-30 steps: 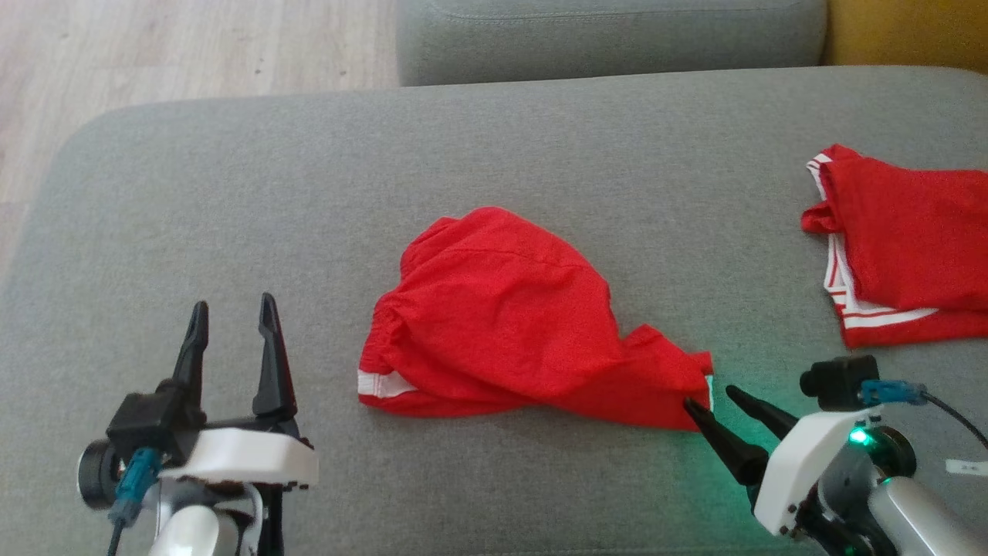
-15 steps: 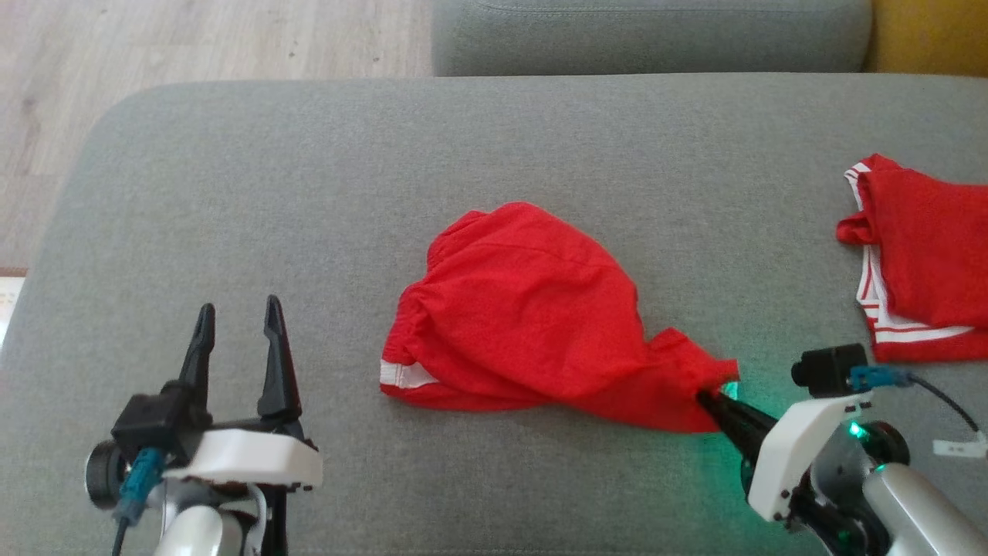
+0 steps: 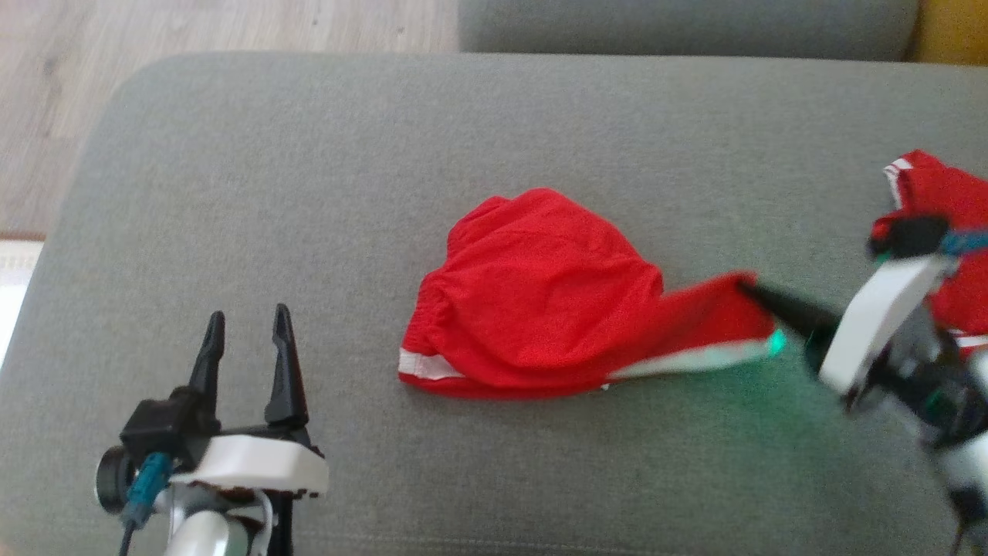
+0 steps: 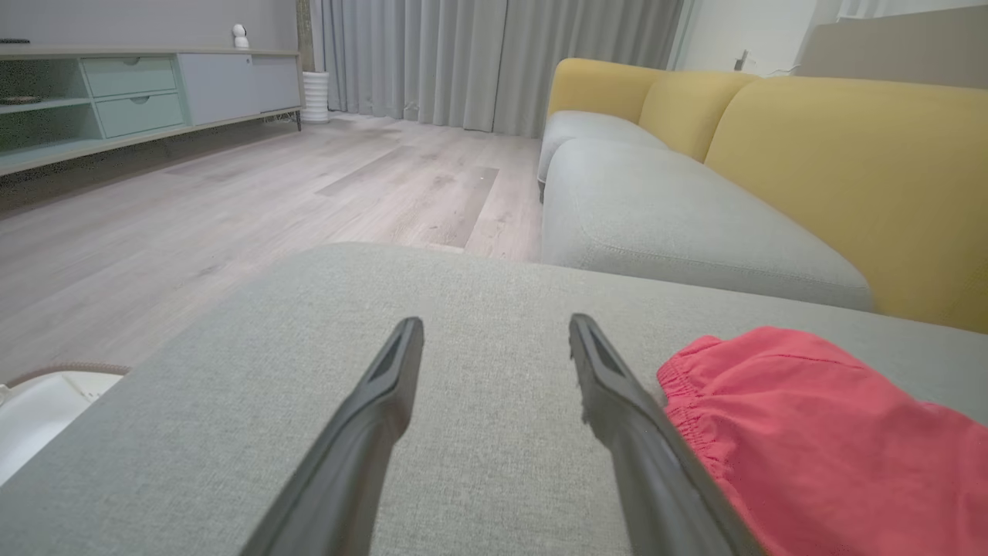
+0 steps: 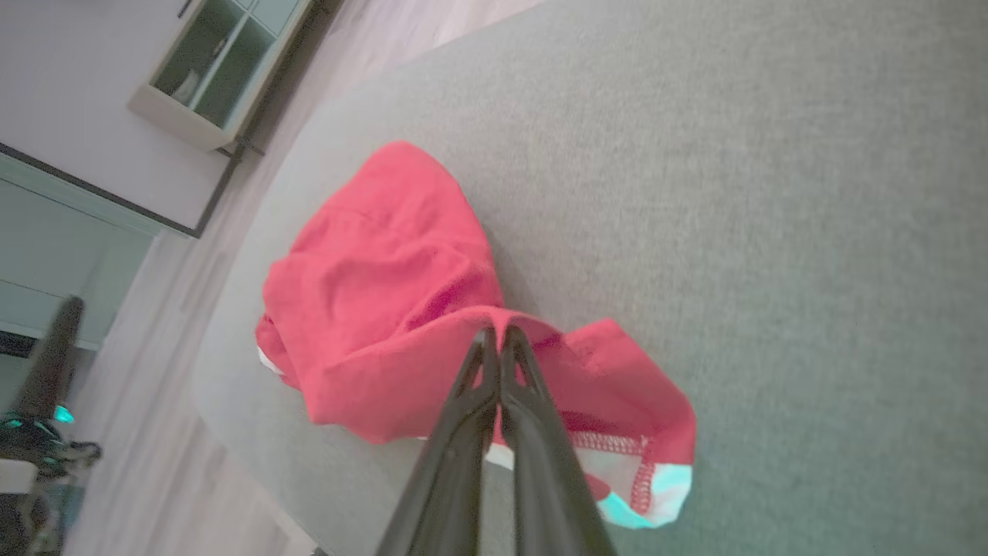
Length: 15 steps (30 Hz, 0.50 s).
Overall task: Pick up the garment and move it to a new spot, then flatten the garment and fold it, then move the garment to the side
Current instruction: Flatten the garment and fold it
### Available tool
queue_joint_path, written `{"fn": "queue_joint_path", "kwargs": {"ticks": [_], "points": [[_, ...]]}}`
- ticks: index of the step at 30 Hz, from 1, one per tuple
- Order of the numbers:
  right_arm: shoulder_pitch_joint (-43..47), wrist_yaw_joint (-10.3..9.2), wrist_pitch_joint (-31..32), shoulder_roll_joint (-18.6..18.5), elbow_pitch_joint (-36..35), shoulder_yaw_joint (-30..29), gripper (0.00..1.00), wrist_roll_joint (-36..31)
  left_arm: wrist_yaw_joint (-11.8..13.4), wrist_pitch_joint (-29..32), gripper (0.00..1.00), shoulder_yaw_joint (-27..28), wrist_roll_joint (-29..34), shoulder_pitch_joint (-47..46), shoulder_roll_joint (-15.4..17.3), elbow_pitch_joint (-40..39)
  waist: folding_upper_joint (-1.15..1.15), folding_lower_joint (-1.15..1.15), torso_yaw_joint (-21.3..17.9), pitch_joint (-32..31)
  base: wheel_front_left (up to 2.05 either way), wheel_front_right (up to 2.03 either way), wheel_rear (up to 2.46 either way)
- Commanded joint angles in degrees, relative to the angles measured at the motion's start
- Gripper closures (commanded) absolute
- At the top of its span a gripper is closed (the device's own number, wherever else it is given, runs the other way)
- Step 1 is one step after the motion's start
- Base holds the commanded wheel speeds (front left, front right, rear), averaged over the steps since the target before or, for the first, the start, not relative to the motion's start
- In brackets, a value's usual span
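Head view: the red shorts (image 3: 540,293) lie bunched near the middle of the grey seat (image 3: 309,154), a white stripe at their near left corner. My right gripper (image 3: 747,287) is pinched tight on their right end, which is drawn out into a raised strip toward the right; the pale hem under it glows green. That arm is blurred. My left gripper (image 3: 248,313) sits at the lower left, well apart from the shorts, fingers spread with nothing between them. A second red garment (image 3: 945,193) with white stripes lies at the right edge, partly behind my right wrist. Wood floor (image 3: 231,23) shows at the top left.

Left wrist view: my two fingers stand wide apart over bare seat. The shorts' gathered waistband lies just beside the right finger; I cannot tell if they touch. Beyond are a yellow backrest (image 4: 849,170), curtains (image 4: 463,54) and a cabinet (image 4: 139,85).

Right wrist view: my fingers are pressed together on a fold of red cloth held up off the seat. The rest of the shorts trails away on the seat beyond, and at the lower right a turned hem shows its pale inside, tinted green
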Motion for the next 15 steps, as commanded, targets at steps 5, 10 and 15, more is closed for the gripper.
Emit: {"fn": "queue_joint_path", "kwargs": {"ticks": [5,10,15], "points": [[-12.29,-0.04,12.45,-1.35,9.80,-5.91,1.00,12.30,-0.88,-0.70,0.00,0.53,1.02,-4.87,-1.19,-0.34,0.00,0.00,3.37,4.31,0.00,0.00,0.00],[-22.18,-0.04,19.17,-0.70,24.92,-9.76,1.00,16.10,-1.57,-0.70,0.00,-0.63,1.61,-7.26,-2.52,0.78,0.00,0.00,6.51,7.53,0.00,0.00,0.00],[-28.81,-0.04,21.02,0.12,36.78,-10.32,1.00,14.57,-1.89,-0.70,0.00,-0.78,2.05,-8.52,-3.19,1.58,0.00,0.00,7.66,8.83,0.00,0.00,0.00]]}}
